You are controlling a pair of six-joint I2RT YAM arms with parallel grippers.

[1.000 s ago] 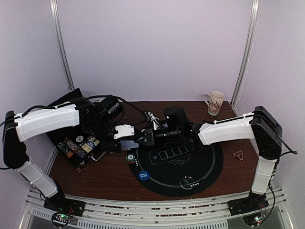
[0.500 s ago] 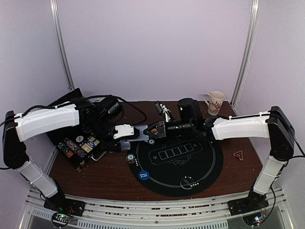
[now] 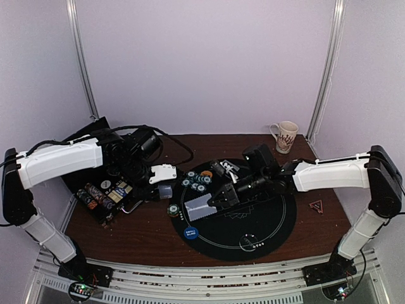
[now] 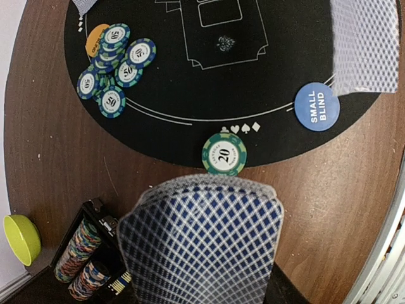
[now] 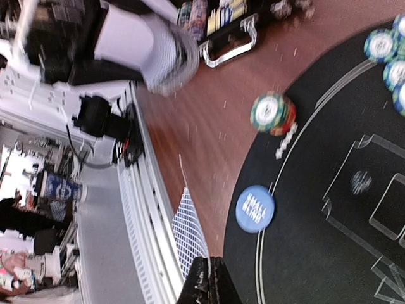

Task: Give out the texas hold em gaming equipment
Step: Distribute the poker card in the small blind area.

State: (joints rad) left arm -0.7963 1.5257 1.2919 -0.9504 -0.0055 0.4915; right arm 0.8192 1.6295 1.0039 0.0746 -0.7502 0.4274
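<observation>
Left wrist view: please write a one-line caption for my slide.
Deck of blue-backed cards held in front; beyond, a green 20 chip, SMALL BLIND button, teal chips.

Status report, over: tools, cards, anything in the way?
Left tool shut on card deck. Right tool shut on one card, at mat edge. Chips and blue button close by.

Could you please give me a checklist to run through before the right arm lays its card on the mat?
1. The right gripper is shut on the card: ok.
2. Only one card is pinched: cannot tell.
3. The left gripper grips the deck: ok.
4. The small blind button lies apart from the card: ok.
5. The chip pile lies apart from the card: ok.
6. The mat is bare directly under the card: cannot tell.
</observation>
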